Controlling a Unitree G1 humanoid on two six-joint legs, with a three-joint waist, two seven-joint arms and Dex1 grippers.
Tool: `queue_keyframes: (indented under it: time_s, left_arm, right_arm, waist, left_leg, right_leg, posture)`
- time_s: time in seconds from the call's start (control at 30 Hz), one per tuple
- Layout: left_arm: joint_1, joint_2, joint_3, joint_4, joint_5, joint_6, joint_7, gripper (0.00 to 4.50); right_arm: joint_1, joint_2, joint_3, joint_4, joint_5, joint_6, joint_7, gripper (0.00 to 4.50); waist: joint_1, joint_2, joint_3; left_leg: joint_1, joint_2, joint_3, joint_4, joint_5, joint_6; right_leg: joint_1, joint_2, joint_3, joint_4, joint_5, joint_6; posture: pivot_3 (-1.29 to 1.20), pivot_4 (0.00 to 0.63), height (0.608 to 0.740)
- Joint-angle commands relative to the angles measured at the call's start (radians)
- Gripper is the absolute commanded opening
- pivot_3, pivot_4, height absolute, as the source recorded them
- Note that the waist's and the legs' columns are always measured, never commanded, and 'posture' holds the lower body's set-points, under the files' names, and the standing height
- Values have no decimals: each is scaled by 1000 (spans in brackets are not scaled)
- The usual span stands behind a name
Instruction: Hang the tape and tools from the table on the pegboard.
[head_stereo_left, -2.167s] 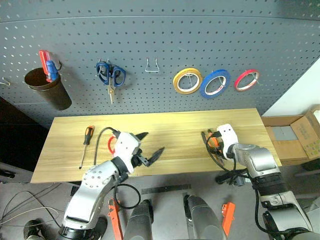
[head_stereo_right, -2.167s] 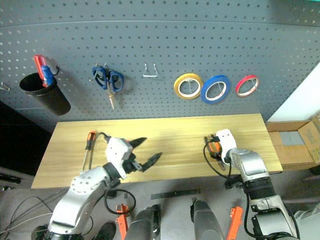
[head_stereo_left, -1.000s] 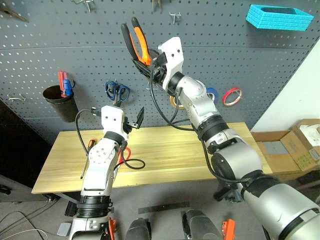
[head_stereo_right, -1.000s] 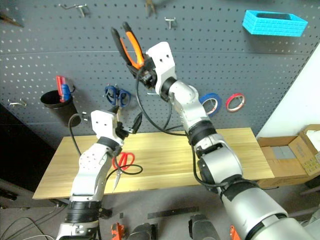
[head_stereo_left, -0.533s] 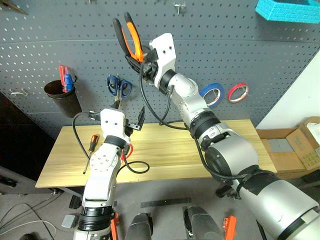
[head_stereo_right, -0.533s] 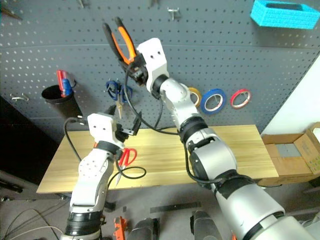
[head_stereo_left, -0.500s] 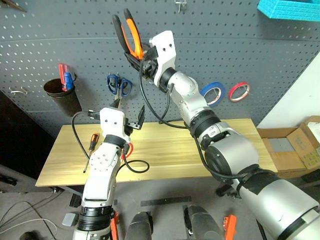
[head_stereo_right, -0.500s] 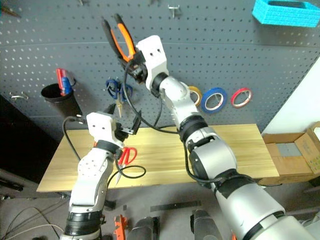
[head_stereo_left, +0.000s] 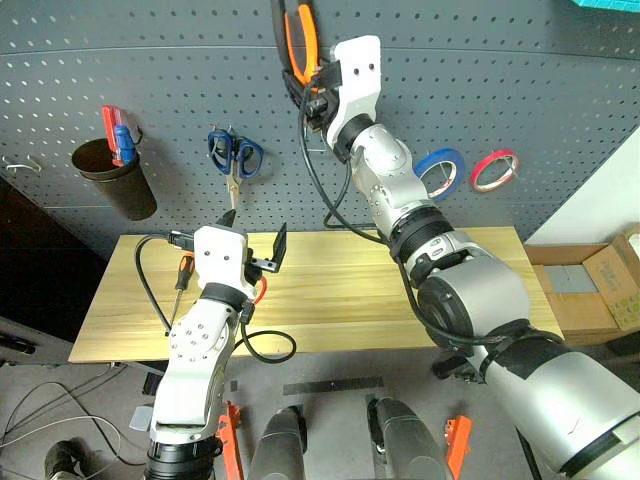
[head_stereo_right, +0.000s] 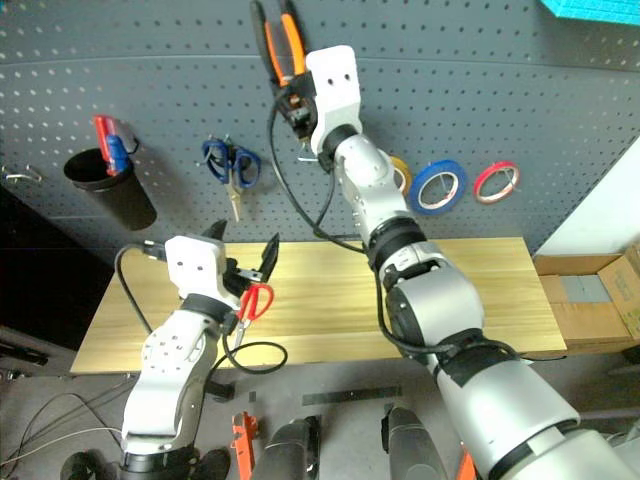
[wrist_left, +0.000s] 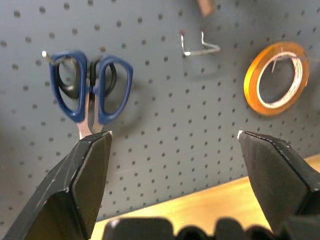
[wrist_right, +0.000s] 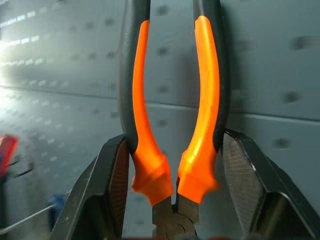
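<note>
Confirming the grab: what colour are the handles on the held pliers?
Orange and black; the pliers show best in the right wrist view.

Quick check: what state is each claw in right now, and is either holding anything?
Left claw: open, empty.
Right claw: shut on the pliers, handles up by the pegboard.

We are seeing a light wooden counter (head_stereo_left: 400, 290) carrying an orange-and-black-handled screwdriver (head_stereo_left: 180, 281) near its left end and red-handled scissors (head_stereo_right: 251, 303) just beside it.

Orange-and-black pliers (wrist_right: 172, 100), blue tape (head_stereo_left: 438, 172), dotted grey pegboard (head_stereo_left: 150, 70).
</note>
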Motion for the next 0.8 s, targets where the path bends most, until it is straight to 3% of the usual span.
queue_keyframes:
  time_s: [0.03,0.23,0.8]
  left_arm:
    - [14,9,2,-80,1,12,-1,4333]
    - [43,5,-4,-120,4,42,3,4333]
    - [44,-2,-18,-147,1,74,3,4333]
  right_arm:
    - [-27,11,2,-17,-21,-44,-22,2188]
    - [-32,49,11,-4,-53,-47,-59,2188]
    - [-33,21,-1,26,-93,-41,-170,2188]
  waist:
    - [0,0,5]
    - [2,0,11]
    - [19,1,19]
  left_leg:
    - [0,0,0,0,0,0]
    - [0,1,0,-1,0,0]
    - [-2,1,-1,0,0,0]
  right_leg:
    - [0,0,0,0,0,0]
    - [-1,0,-1,0,-1,-1]
    - [-2,0,-2,0,-6,-2]
  posture:
    - [-4,272,740]
    - [11,275,740]
    - [10,278,740]
